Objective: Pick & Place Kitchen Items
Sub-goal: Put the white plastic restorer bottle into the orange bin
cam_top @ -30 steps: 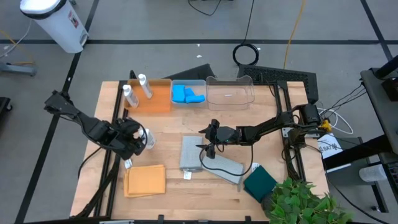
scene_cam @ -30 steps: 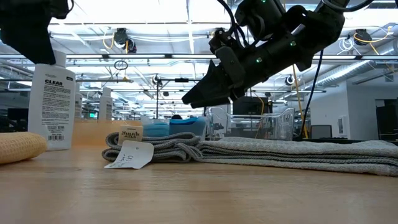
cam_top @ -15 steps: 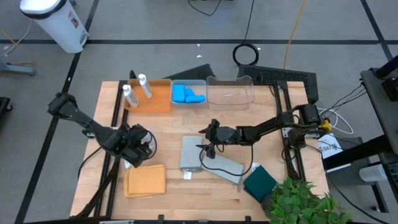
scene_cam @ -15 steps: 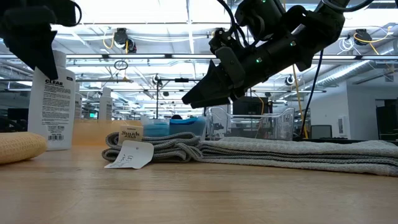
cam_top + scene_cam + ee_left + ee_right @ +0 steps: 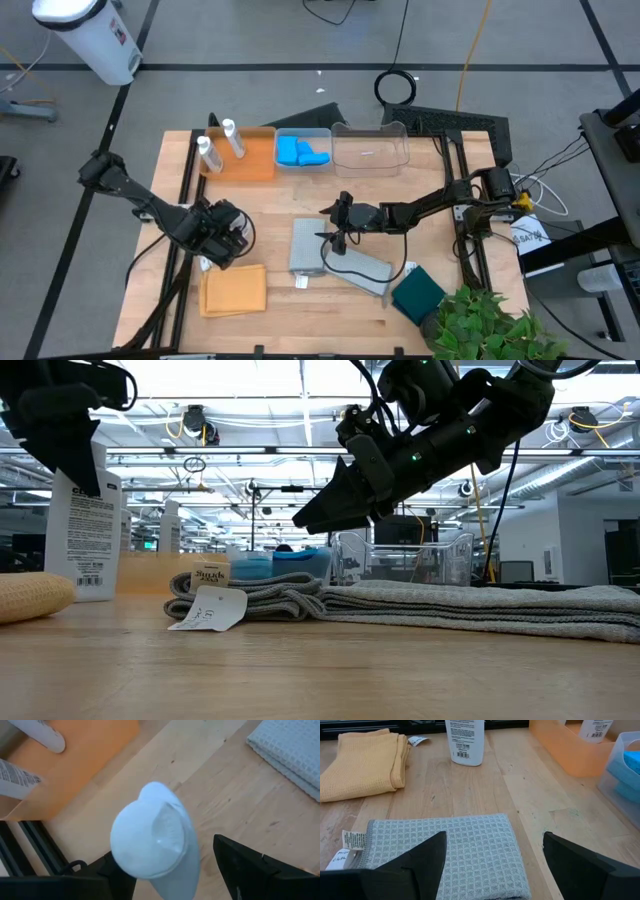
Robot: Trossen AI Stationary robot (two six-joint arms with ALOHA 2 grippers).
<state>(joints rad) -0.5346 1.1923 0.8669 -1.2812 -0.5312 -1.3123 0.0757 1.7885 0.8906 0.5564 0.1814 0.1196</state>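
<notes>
Over desk's (image 5: 300,310) left side, left claw (image 5: 222,233), fingers spread, has slid down over upright white bottle (image 5: 82,525); right claw (image 5: 338,232) released, unmoved above grey cloth (image 5: 315,250).

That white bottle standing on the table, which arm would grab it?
Probably the left: the left gripper hangs open right over the white bottle. The right gripper hovers over the grey cloth.

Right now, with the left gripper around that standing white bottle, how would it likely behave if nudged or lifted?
The bottle is tall and narrow on a small base, so a sideways nudge would probably tip it. Its smooth plastic wall may slip between the open fingers of the left gripper. The rounded cap suggests it would roll once down.
</notes>
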